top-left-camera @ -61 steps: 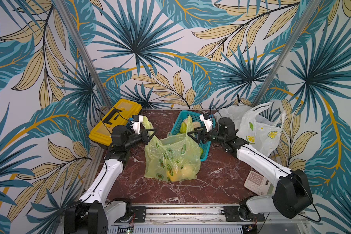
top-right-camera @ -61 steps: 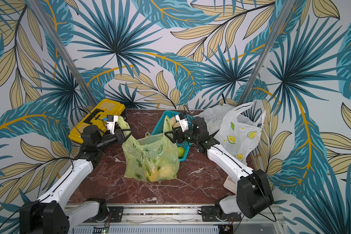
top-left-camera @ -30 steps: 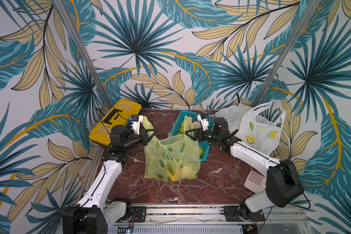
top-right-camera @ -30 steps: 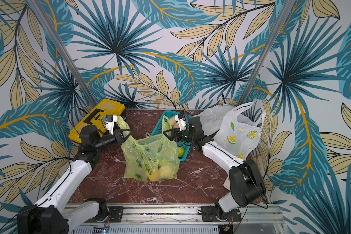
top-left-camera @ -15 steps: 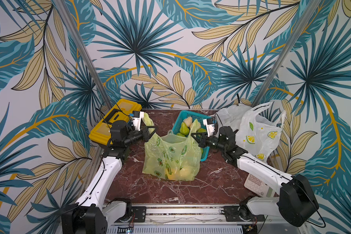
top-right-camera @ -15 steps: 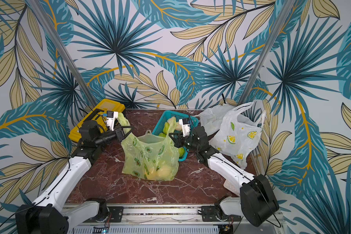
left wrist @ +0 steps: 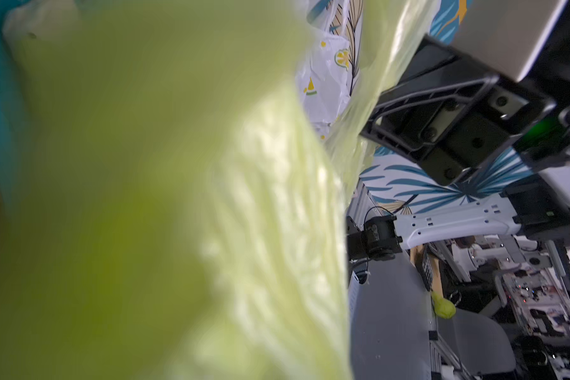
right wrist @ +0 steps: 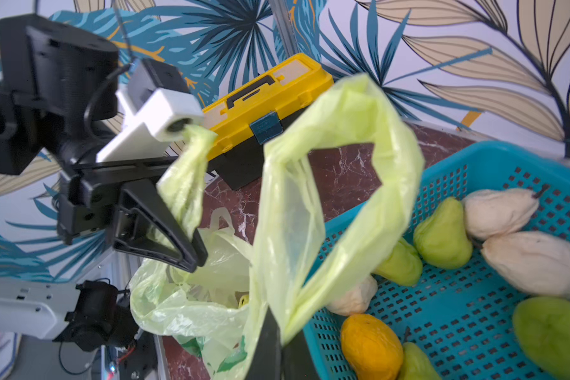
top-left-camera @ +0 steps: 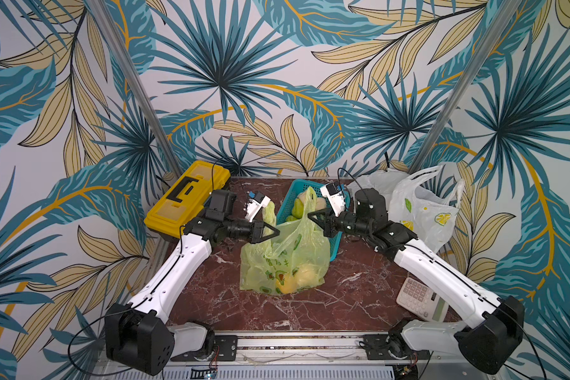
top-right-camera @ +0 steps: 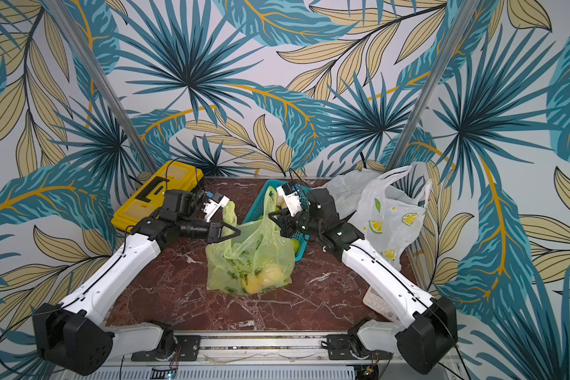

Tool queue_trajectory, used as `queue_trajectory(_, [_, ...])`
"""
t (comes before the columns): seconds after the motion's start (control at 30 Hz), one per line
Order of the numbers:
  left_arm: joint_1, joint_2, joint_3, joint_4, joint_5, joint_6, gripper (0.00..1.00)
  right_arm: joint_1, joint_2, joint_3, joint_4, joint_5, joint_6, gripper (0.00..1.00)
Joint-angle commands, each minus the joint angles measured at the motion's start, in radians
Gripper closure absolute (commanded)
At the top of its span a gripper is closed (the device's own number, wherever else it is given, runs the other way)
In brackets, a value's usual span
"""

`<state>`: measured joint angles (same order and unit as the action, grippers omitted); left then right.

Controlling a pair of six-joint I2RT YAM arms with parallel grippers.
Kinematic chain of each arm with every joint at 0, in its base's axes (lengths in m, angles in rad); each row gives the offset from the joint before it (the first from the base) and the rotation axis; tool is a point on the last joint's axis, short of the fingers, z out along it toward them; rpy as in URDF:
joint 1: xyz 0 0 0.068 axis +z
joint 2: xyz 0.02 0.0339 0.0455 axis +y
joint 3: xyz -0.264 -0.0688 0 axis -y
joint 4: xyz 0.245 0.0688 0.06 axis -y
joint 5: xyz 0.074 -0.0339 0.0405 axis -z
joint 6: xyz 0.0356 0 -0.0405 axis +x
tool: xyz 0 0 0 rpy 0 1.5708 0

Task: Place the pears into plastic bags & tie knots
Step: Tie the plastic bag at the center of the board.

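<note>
The translucent lime-green plastic bag (top-left-camera: 285,260) (top-right-camera: 249,263) stands in the middle of the table with yellow and green pears (top-left-camera: 290,281) at its bottom. My left gripper (top-left-camera: 274,230) (right wrist: 193,251) is shut on the bag's left handle (top-left-camera: 269,210), which drapes up over its wrist camera. My right gripper (top-left-camera: 311,215) (right wrist: 277,325) is shut on the right handle loop (right wrist: 359,138). More green, white and orange pears (right wrist: 441,237) lie in the teal basket (right wrist: 474,312) just behind. Blurred green plastic (left wrist: 145,197) fills most of the left wrist view and hides that gripper's jaws.
A yellow toolbox (top-left-camera: 188,197) sits at the back left. A white lemon-print bag (top-left-camera: 421,210) and a plain white bag (top-left-camera: 375,181) stand at the back right. A calculator (top-left-camera: 420,297) lies near the right arm's base.
The right gripper has shut on the right handle and lifted it. My left gripper has moved right and down towards the bag's mouth, bringing the two handles closer; the bag has slumped a little.
</note>
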<state>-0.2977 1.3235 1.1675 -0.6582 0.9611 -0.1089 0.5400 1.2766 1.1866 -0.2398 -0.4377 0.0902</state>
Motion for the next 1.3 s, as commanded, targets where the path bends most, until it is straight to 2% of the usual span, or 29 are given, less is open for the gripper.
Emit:
queue_trajectory(0.0, [-0.023, 0.07, 0.065, -0.096, 0.047, 0.096, 0.85, 0.028, -0.001, 0.038, -0.211, 0.005, -0.204, 1.0])
queue_trajectory(0.17, [-0.023, 0.119, 0.084, -0.101, 0.142, 0.16, 0.76, 0.114, 0.067, 0.114, -0.289, 0.007, -0.33, 1.0])
queue_trajectory(0.3, [-0.023, 0.117, 0.08, -0.103, 0.198, 0.19, 0.7, 0.153, 0.125, 0.17, -0.332, 0.006, -0.378, 1.0])
queue_trajectory(0.53, [-0.017, 0.059, 0.053, -0.104, 0.155, 0.211, 0.63, 0.155, 0.149, 0.177, -0.341, -0.02, -0.426, 1.0])
queue_trajectory(0.73, [0.007, -0.005, 0.025, -0.104, 0.177, 0.26, 0.54, 0.154, 0.153, 0.193, -0.358, -0.066, -0.428, 1.0])
queue_trajectory(1.07, [0.019, 0.008, 0.023, -0.105, 0.218, 0.295, 0.49, 0.154, 0.145, 0.206, -0.358, -0.113, -0.407, 1.0])
queue_trajectory(1.27, [-0.001, 0.016, 0.035, -0.103, 0.211, 0.305, 0.41, 0.16, 0.204, 0.27, -0.41, -0.151, -0.405, 1.0])
